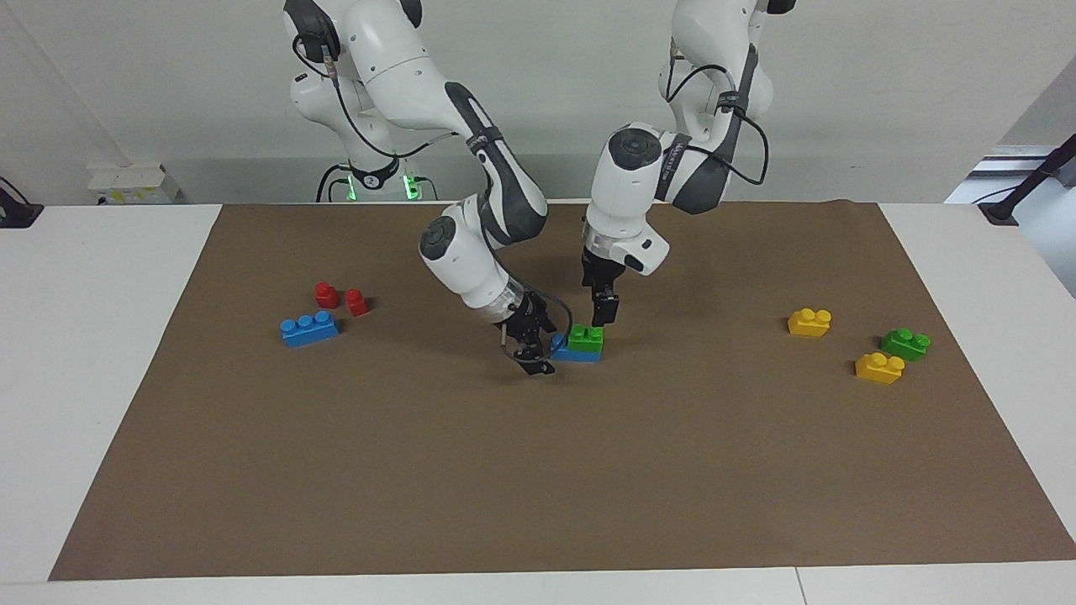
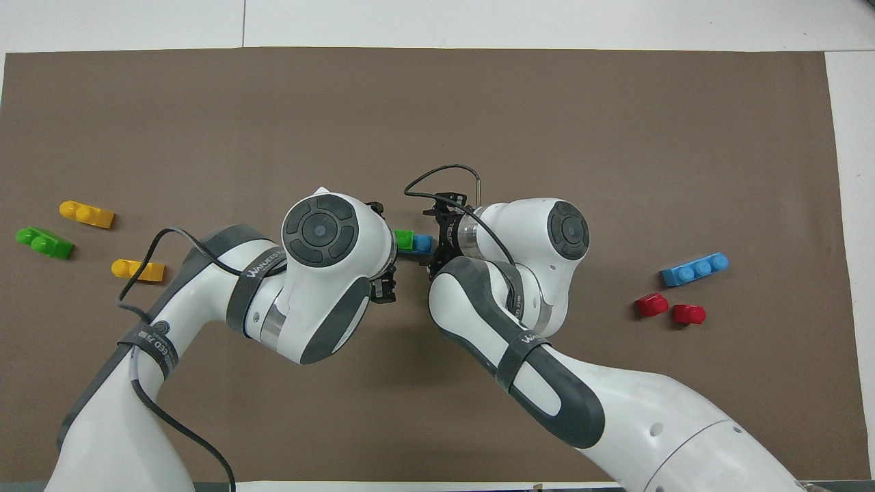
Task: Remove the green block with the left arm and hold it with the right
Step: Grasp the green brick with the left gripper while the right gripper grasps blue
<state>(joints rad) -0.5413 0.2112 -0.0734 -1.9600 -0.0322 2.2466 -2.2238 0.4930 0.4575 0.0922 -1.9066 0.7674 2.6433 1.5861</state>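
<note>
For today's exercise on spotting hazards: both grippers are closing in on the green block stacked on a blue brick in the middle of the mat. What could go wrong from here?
1. The left gripper hangs just over the green block; pulling up could lift the blue brick too if the right gripper, low at its end, does not hold it.
2. Both wrists crowd one small stack, so they might collide.
3. A sideways nudge could slide the stack along the mat.
</note>
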